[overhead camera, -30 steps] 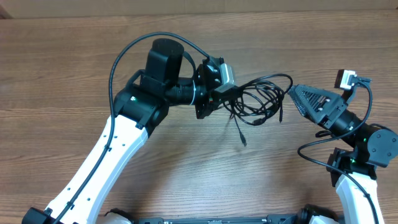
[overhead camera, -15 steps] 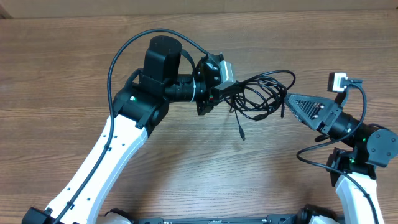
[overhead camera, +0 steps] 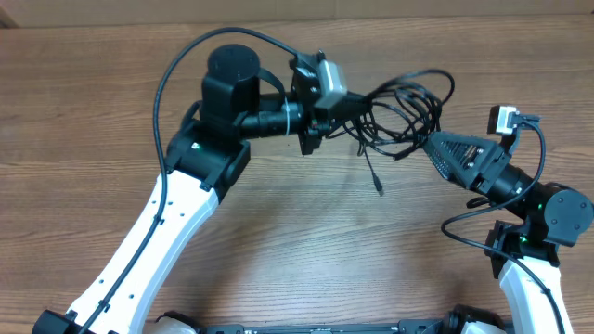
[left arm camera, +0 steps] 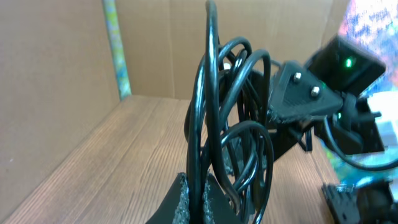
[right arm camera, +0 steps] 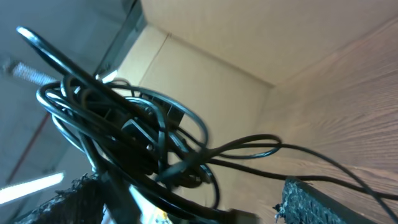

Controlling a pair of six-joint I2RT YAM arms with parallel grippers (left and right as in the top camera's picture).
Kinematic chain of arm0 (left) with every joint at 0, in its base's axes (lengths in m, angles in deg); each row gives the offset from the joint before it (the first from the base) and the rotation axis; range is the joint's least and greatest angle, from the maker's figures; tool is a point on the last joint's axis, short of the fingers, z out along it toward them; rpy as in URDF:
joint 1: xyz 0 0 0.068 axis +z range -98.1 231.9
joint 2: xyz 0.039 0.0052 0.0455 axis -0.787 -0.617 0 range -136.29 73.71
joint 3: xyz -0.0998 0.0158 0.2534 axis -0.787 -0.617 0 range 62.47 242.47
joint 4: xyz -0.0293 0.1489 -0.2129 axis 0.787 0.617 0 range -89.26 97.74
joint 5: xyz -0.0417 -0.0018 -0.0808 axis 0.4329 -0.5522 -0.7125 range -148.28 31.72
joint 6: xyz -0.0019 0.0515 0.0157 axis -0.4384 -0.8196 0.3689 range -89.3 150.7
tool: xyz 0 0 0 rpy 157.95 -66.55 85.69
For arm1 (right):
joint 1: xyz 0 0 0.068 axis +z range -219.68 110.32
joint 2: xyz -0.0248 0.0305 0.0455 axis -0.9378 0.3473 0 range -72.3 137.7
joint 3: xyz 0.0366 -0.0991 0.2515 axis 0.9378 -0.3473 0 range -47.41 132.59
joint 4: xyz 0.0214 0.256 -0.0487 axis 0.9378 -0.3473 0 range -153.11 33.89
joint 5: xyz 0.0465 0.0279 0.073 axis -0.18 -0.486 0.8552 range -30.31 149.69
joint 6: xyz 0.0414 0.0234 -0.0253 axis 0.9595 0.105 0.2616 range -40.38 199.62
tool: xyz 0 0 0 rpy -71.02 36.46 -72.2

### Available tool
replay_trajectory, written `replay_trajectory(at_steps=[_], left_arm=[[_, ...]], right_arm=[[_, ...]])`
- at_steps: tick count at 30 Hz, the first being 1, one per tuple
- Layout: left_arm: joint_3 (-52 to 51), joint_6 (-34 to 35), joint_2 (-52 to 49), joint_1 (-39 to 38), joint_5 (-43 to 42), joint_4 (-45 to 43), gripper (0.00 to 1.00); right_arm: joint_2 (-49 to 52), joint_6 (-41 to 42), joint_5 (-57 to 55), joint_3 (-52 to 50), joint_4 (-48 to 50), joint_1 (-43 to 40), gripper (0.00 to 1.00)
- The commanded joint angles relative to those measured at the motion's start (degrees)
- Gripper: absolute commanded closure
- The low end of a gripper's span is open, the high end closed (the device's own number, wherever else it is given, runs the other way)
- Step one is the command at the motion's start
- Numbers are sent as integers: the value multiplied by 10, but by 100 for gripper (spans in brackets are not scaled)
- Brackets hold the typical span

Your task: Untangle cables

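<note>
The cables (overhead camera: 415,104) form one tangled black bunch held above the wooden table. My left gripper (overhead camera: 347,113) is shut on a few strands at the bunch's left side; the left wrist view shows the strands pinched between its jaws (left arm camera: 203,198) and the loops (left arm camera: 231,118) rising above them. One loose end with a small plug (overhead camera: 378,186) hangs below the bunch. My right gripper (overhead camera: 430,147) points at the bunch's lower right edge. Its jaws (right arm camera: 193,202) are open, with cable strands (right arm camera: 134,134) running between and above the fingers.
The wooden table (overhead camera: 278,250) lies under both arms. A cardboard wall (left arm camera: 62,56) stands along the far side. The left arm's thick black cable (overhead camera: 176,70) arcs over its upper part. My right arm's base (overhead camera: 534,260) is at the lower right.
My left gripper has carried the bunch toward the far side and slightly right. My right gripper has barely moved and is now at the bunch's lower right edge. The hanging plug swung right.
</note>
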Motion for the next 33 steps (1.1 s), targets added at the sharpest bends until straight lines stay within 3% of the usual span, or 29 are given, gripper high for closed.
replay_trajectory(at_steps=[1, 12, 21, 33], left_arm=[[12, 82, 6, 22, -30, -17, 96], [12, 85, 6, 32, -58, -24, 96], [12, 74, 5, 18, -62, -24, 96], [12, 36, 5, -10, -62, -26, 96]], right_arm=[[-1, 13, -49, 14, -29, 2, 12], [-1, 11, -68, 14, -77, 3, 12], [-1, 12, -61, 14, -78, 3, 29], [-1, 10, -40, 14, -77, 3, 29]])
